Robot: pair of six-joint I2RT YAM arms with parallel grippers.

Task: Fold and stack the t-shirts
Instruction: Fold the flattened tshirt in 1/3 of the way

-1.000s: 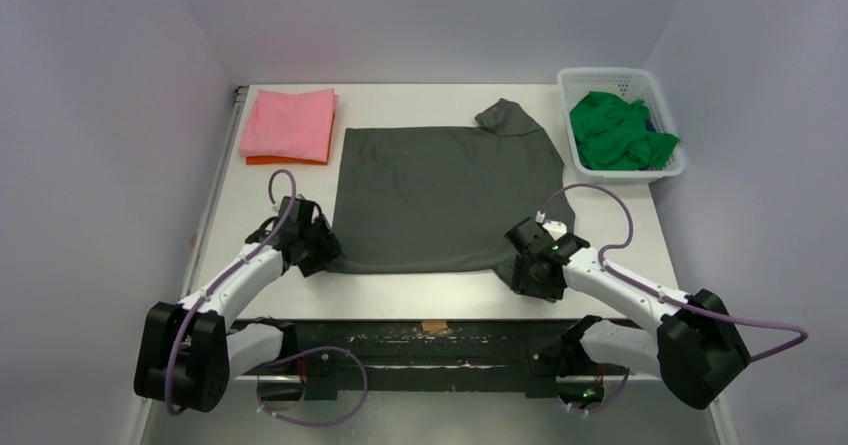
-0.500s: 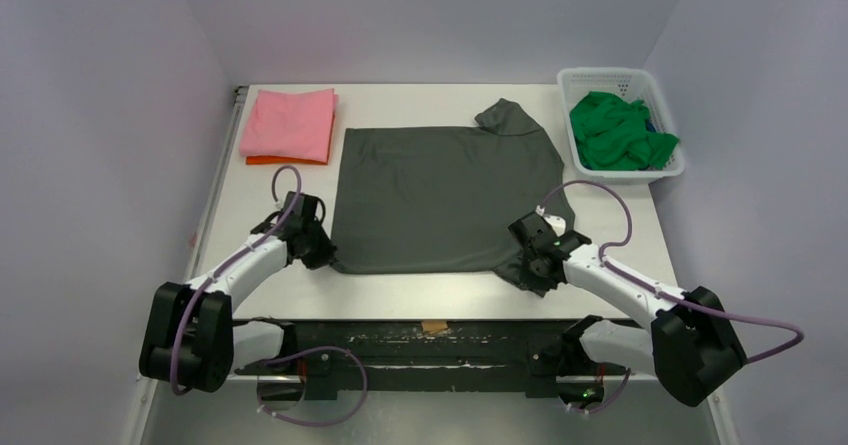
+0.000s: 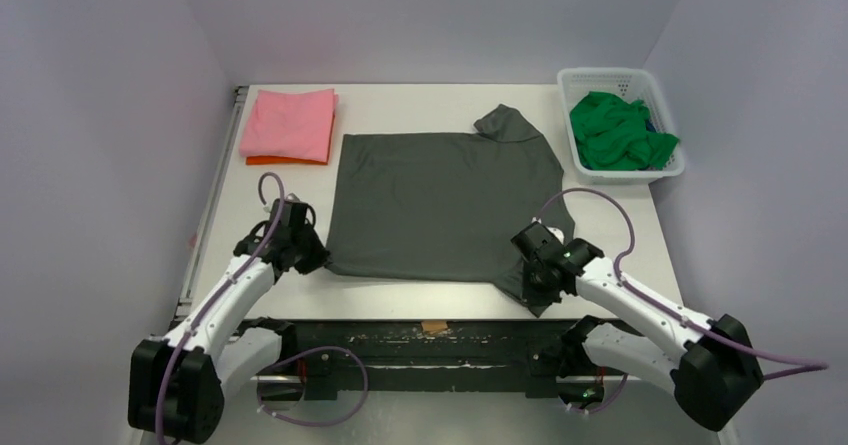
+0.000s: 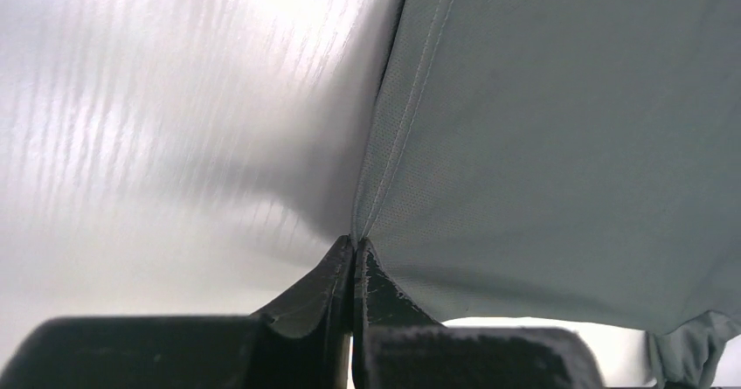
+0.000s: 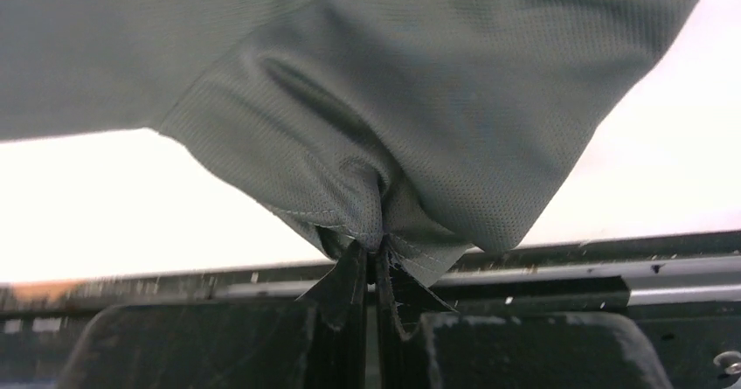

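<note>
Folding step: we've got the left pincer [image 4: 353, 249] and right pincer [image 5: 374, 262] clamped on near corners of the charcoal t-shirt [image 3: 440, 200]; next, likely, an even pull back toward the table's near edge.

No writing, label, brand, number or sign can be read in any view. The dark charcoal-grey t-shirt [image 3: 440, 205], seen close by both wrist cameras, shows only plain knit and stitched hems. From above, the pink t-shirt [image 3: 290, 123] at the far left corner and the green t-shirt [image 3: 615, 133] in the basket [image 3: 605, 72] at the far right corner are plain-coloured.
</note>
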